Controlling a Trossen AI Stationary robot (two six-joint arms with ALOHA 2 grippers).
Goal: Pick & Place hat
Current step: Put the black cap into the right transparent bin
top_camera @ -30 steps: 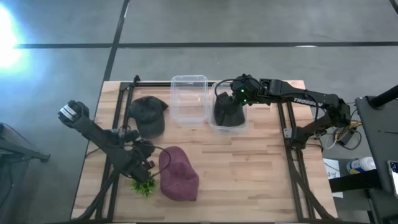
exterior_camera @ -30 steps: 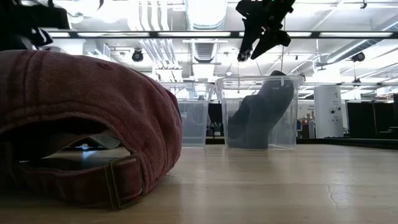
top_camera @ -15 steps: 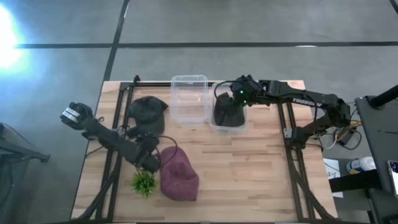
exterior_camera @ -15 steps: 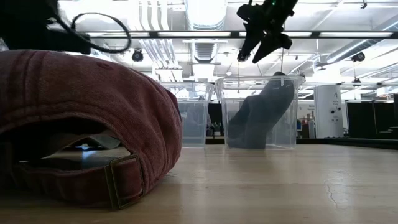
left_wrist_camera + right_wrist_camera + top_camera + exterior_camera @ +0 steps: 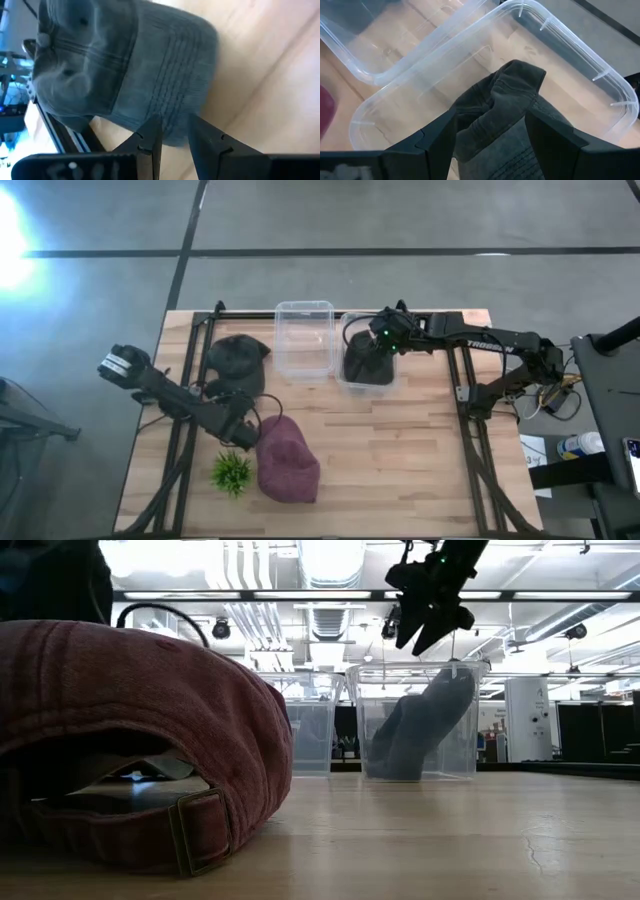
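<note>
A dark grey cap (image 5: 237,363) lies crown up near the table's far left, and its brim (image 5: 180,85) points toward my left gripper (image 5: 243,423). That gripper (image 5: 172,135) is narrowly open, just short of the brim and touching nothing. A maroon cap (image 5: 288,462) lies on the table to the gripper's right and fills the low view's left (image 5: 130,730). Another dark hat (image 5: 367,362) sits in the right clear bin (image 5: 345,382), leaning up against its wall (image 5: 440,690). My right gripper (image 5: 383,332) hangs half open above that hat (image 5: 505,105).
An empty clear bin (image 5: 305,310) stands left of the filled one, at the far edge. A small green plant (image 5: 232,473) lies near the left front, beside the maroon cap. Bare wood stretches across the table's right and near parts. Black rails run along both sides.
My left gripper has moved from beside the green plant toward the far edge and a little right, coming up to the dark grey cap's brim. The plant stays on the table. My right gripper has lowered slightly above the bin, still open.
</note>
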